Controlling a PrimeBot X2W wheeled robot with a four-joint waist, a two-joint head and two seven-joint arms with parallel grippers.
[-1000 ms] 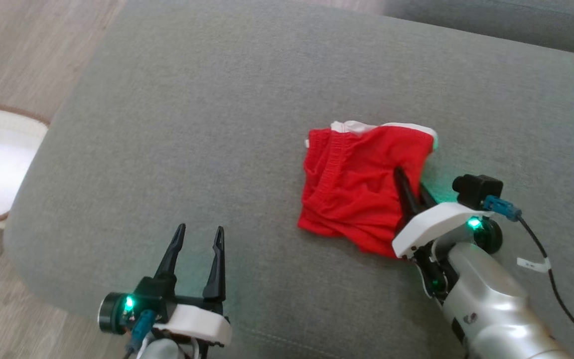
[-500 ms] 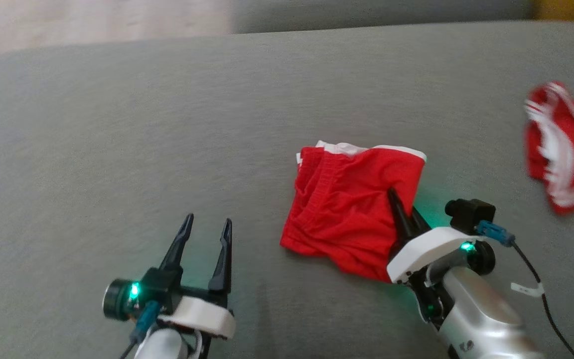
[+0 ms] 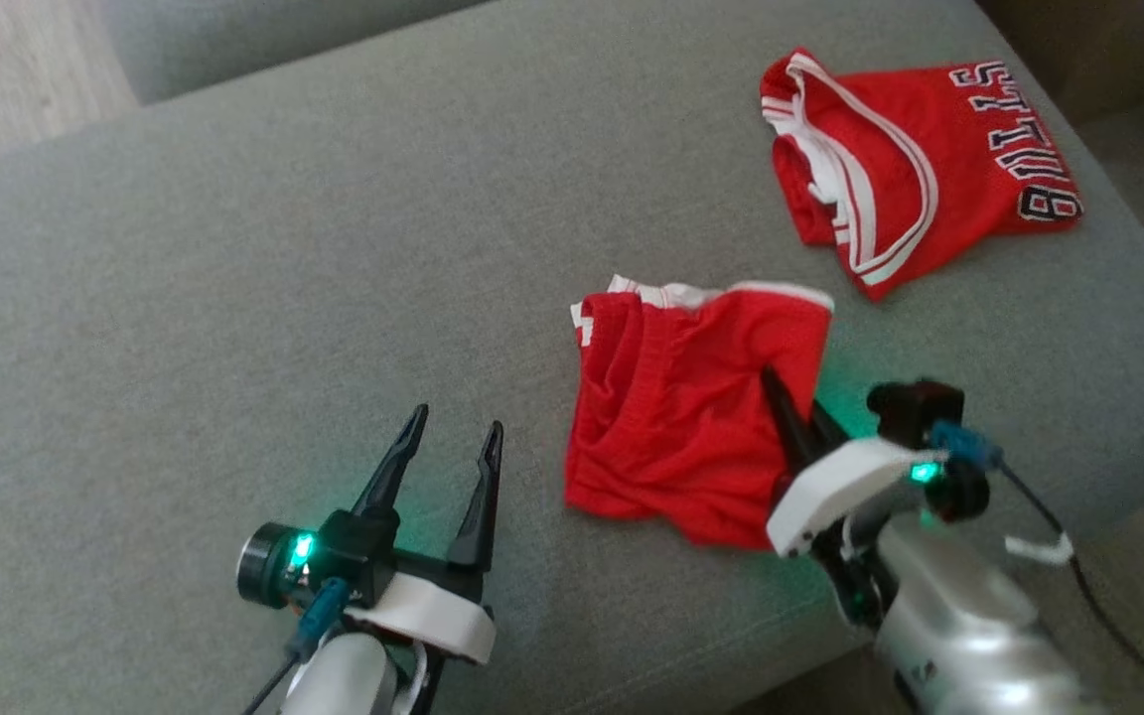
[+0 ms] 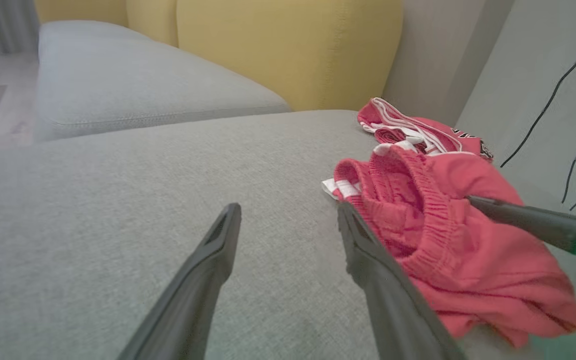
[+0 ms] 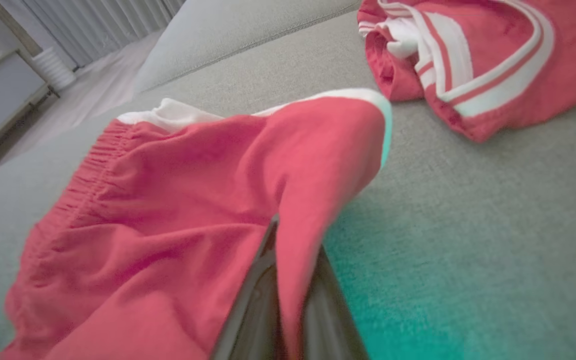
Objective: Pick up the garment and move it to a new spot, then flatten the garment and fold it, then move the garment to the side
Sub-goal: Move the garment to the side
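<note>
Right gripper (image 3: 790, 392): jaws pinched closed on the right edge of the red shorts (image 3: 676, 417). The right wrist view shows fabric trapped between the two fingers, with a fold draped over them. Shorts lie bunched and roughly folded mid sofa cushion (image 3: 284, 298), elastic waistband toward the left, white trim at the far edge. Left gripper (image 3: 458, 419): jaws spread wide, nothing in them, over bare cushion just left of the shorts, not touching them. A jersey (image 3: 915, 169), red with white stripes and lettering, lies apart at the far right of the cushion.
</note>
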